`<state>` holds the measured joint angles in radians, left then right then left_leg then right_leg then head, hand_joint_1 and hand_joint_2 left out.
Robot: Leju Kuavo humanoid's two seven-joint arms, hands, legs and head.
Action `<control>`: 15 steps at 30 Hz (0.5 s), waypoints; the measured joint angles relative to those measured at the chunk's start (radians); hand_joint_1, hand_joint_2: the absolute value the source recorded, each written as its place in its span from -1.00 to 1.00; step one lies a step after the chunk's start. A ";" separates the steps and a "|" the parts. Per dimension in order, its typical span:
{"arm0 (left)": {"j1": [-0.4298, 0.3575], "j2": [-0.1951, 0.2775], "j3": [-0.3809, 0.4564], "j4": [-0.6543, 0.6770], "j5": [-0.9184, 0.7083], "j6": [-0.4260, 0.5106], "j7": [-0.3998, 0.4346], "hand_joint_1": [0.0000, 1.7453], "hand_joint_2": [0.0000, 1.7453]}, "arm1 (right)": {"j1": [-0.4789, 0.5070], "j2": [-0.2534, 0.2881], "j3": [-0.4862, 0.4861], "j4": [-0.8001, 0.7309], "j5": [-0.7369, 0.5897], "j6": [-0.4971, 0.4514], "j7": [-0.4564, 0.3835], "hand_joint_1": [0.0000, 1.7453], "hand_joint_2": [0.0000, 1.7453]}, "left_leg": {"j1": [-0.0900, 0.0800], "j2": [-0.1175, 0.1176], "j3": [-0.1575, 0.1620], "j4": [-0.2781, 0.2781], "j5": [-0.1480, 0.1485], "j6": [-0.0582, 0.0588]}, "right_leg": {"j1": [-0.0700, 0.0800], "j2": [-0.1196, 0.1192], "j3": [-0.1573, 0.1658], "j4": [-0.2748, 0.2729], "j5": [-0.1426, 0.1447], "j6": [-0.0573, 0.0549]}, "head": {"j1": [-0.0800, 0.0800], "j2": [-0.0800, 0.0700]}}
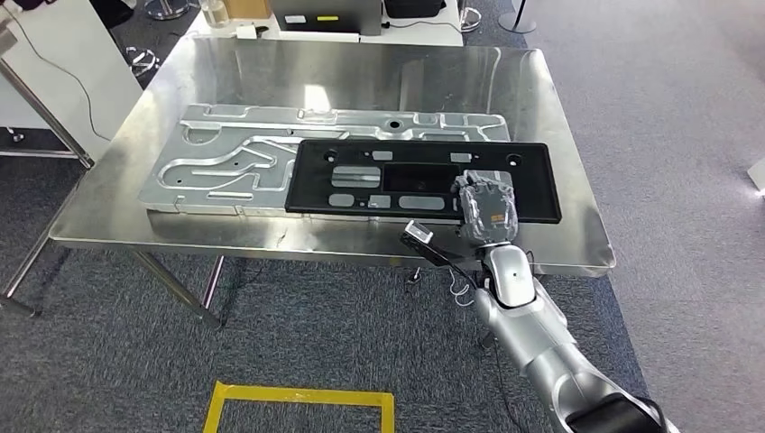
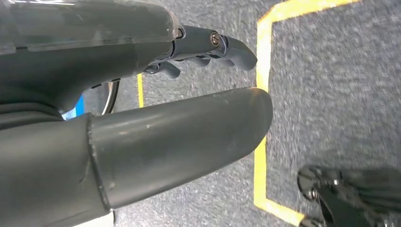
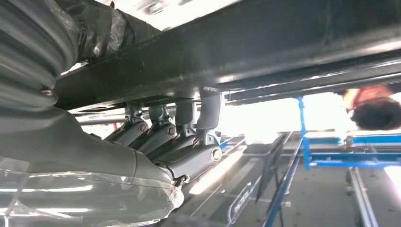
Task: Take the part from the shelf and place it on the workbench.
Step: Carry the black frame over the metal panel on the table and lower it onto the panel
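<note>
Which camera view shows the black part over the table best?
The head view: the whole black part is held over the steel table, the right hand at its near edge. The right wrist view shows its edge close up.

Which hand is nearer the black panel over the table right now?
Right. The right hand grips the black panel at its near edge; the left hand hangs low over the carpet, away from it.

Black part (image 1: pixel 424 179) w/ grey cutouts; silver table (image 1: pixel 361 72); silver embossed panel (image 1: pixel 235 158); grey carpet (image 1: pixel 686 108), yellow floor tape (image 1: pixel 298 397).
</note>
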<state>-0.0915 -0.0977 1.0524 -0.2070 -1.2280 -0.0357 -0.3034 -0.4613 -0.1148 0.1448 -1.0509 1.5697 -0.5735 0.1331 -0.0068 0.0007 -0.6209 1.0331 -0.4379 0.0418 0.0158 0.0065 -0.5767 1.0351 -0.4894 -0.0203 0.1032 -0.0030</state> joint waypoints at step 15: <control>-0.017 -0.003 -0.018 0.000 -0.014 -0.005 0.018 -1.00 -1.00 | -0.164 0.104 0.194 0.183 0.000 0.059 0.045 1.00 1.00 | 0.039 -0.009 0.035 -0.008 -0.030 -0.059 | -0.045 -0.006 -0.056 0.016 0.034 0.047 | 0.002 0.000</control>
<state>-0.1080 -0.1010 1.0343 -0.2069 -1.2421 -0.0406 -0.2857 -0.6258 -0.0111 0.3386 -0.8678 1.5692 -0.5150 0.1785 0.0323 -0.0088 -0.5860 1.0251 -0.4676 -0.0175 -0.0297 0.0007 -0.6332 1.0507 -0.4559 0.0271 0.1054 -0.0030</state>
